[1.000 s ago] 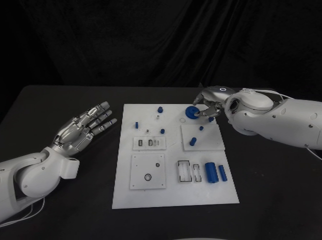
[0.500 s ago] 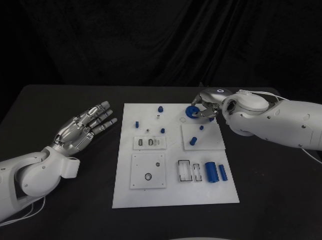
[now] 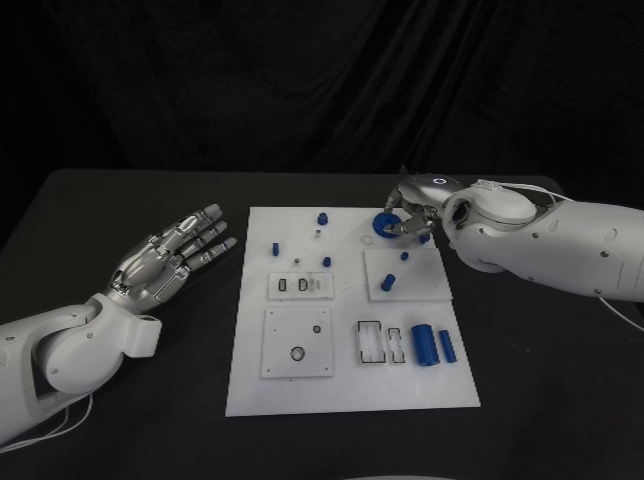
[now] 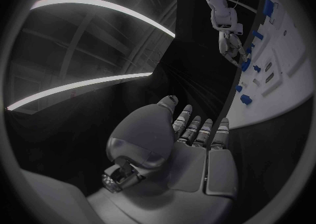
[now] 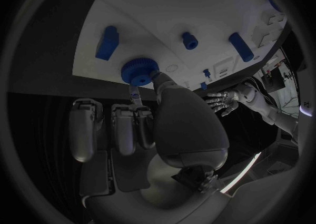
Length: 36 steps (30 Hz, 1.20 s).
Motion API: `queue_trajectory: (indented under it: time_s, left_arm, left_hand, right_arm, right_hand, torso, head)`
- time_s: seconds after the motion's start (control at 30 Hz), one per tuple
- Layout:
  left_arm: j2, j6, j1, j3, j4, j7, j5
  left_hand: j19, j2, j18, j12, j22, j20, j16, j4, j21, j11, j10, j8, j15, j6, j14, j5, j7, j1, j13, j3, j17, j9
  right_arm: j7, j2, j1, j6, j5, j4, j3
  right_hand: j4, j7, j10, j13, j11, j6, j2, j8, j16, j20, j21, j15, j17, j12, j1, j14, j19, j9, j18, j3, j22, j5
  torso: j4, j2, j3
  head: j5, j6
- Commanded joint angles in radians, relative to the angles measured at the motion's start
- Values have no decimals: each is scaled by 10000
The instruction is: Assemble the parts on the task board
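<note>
Holding a round blue gear-like part between thumb and a finger, the right hand sits at the far right corner of the task board; the right wrist view shows the same part pinched at the fingertips, close over the white plate. Whether the part touches the board cannot be told.

Left hand: held above the table's left side, beside the board, fingers apart and straight, nothing in it. The left wrist view shows it the same way.

Board contents, head view:
- two blue cylinders lying side by side near the front right edge, just beside a black-outlined rectangular slot;
- a small blue peg standing on the raised square plate at mid-right;
- a blue peg near the far edge;
- a small blue piece toward the left edge;
- a square plate with a ring mark at front left.
</note>
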Motion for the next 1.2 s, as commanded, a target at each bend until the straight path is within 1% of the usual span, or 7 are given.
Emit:
queue_trajectory:
  time_s: [0.03, 0.13, 0.23, 0.43, 0.83, 1.0, 1.2]
  left_arm:
    - [18, 159, -33, 9, -7, 118, 37]
    - [14, 173, -63, 9, -20, 108, 37]
    - [-5, 181, -94, 9, -13, 107, 37]
    - [-63, 167, -132, 10, 27, 131, 37]
    - [-132, 110, -147, 10, 83, 152, 37]
    - [-111, 104, -147, 10, 84, 153, 37]
    - [-46, 112, -147, 10, 70, 151, 37]
  left_hand:
    - [4, 20, 85, 43, -14, 78, 0, 9, -61, 48, -33, -1, 39, 7, 3, 60, 15, -98, 2, 55, -3, 12]
    - [-1, 22, 83, 34, -16, 79, -3, 5, -65, 48, -40, -9, 43, -20, -1, 60, 16, -104, 0, 68, -5, 7]
    - [-1, 22, 81, 33, -15, 80, -1, 2, -65, 47, -42, -10, 49, -23, 1, 60, 17, -109, 0, 77, -4, 6]
    - [3, 22, 78, 35, -14, 83, 6, -3, -63, 46, -45, -10, 60, -21, 8, 60, 17, -117, -1, 91, -1, 7]
    - [9, 17, 74, 45, -12, 88, 18, -14, -59, 50, -43, -9, 77, -19, 22, 58, 15, -127, 1, 109, 5, 8]
    - [9, 17, 74, 45, -12, 88, 18, -14, -59, 50, -43, -9, 77, -19, 22, 58, 15, -127, 1, 109, 5, 8]
    - [9, 17, 74, 45, -12, 88, 18, -14, -59, 50, -43, -9, 77, -19, 22, 58, 15, -127, 1, 109, 5, 8]
  right_arm:
    - [14, -31, -101, 8, -34, -5, -55]
    - [30, -79, -103, -22, -34, 37, -55]
    - [65, -152, -104, -109, -34, 119, -55]
    - [118, -387, -79, -400, -300, 506, -52]
    - [125, -645, 366, -572, -510, 1595, -49]
    - [241, -377, 461, -490, -520, 1813, -48]
    - [458, 342, 482, -414, -524, 1528, -47]
  right_hand:
    - [-237, -249, 1042, 2632, -37, 118, 101, 678, 29, -54, -94, -72, 2632, 25, 358, 1055, 302, 1135, -63, 94, 2191, 429]
    - [-323, -224, 1042, 2632, -23, -1, 108, 776, 29, -48, -93, -60, 2632, 25, 424, 1055, 309, 1297, -66, 143, 2194, 508]
    - [-346, -219, 1042, 2632, -20, -34, 99, 808, 29, -45, -93, -60, 2632, 25, 437, 1055, 312, 1347, -67, 150, 2195, 517]
    - [-341, -203, 1042, 2632, -7, -62, 83, 936, 29, -38, -57, -53, 2632, 25, 383, 1055, 341, 1508, -77, 134, 2211, 449]
    - [-293, -213, 1042, 2632, -15, -102, 54, 1065, 29, -40, 2, -59, 2632, 25, 280, 1055, 385, 1683, -93, 103, 2234, 404]
    - [-277, -211, 1042, 2632, -14, -114, 59, 1087, 29, -41, 11, -60, 2632, 25, 257, 1055, 393, 1715, -96, 101, 2238, 388]
    - [-269, -205, 1042, 2632, -12, -120, 68, 1098, 29, -41, 34, -60, 2632, 25, 247, 1055, 408, 1732, -102, 104, 2246, 382]
  torso:
    - [-7, -12, -3]
    - [-3, -13, -5]
    - [6, -8, -6]
    - [8, -6, -5]
    - [-4, -14, -12]
    - [-9, -14, -18]
    - [-2, -13, -19]
  head:
    - [32, -14]
    - [45, -8]
    - [55, 7]
    - [105, 41]
    - [151, 66]
    - [136, 73]
    - [78, 94]
